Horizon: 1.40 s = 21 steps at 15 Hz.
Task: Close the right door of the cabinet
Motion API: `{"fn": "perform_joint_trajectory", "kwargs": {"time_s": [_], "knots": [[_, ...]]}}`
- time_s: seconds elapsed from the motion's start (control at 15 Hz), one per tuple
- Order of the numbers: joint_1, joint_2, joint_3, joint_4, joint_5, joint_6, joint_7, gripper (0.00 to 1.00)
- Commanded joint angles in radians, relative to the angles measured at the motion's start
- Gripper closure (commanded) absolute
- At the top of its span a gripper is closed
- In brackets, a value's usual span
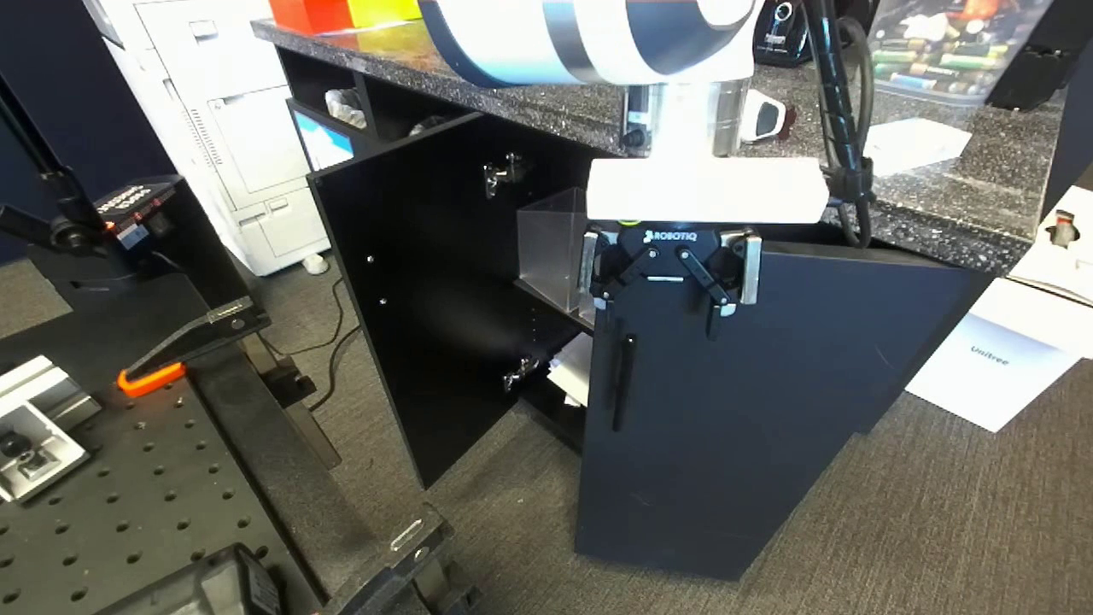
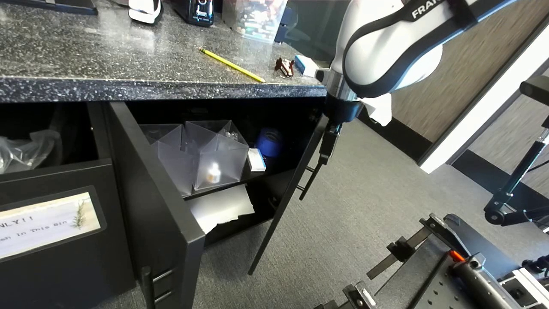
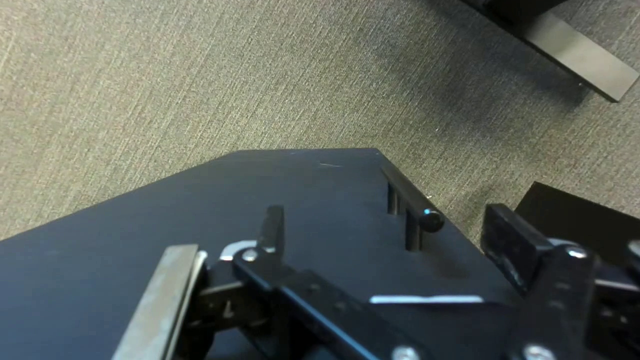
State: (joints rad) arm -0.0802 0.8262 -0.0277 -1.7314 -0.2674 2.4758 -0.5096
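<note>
The right door is a navy panel that stands open from the cabinet. In an exterior view it shows nearly edge-on, and it fills the lower part of the wrist view. Its black bar handle is near the free edge, and it also shows in the wrist view. The cabinet has a speckled granite top. My gripper points down by the door's outer face, above the handle. In the wrist view its fingers are wide apart with nothing between them. I cannot tell whether it touches the door.
The cabinet's left door also stands open. Clear bins sit inside the cabinet. A black perforated bench with clamps stands in front. A white Unitree box is on the floor beside the cabinet.
</note>
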Motion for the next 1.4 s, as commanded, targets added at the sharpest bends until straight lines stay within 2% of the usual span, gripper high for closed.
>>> {"fn": "perform_joint_trajectory", "kwargs": {"time_s": [0.0,0.2,0.6,0.87,1.13,1.33], "knots": [[-0.021,0.037,0.033,0.07,0.022,0.029,0.037,0.0],[-0.016,0.048,0.027,0.079,0.034,0.08,0.107,0.0],[0.016,0.108,-0.007,0.08,0.073,0.266,0.312,0.0],[0.033,0.144,-0.006,0.084,0.148,0.405,0.441,0.0],[0.132,0.176,-0.103,0.08,0.178,0.608,0.585,0.0],[0.21,0.175,-0.179,0.043,0.209,0.66,0.646,0.0]]}}
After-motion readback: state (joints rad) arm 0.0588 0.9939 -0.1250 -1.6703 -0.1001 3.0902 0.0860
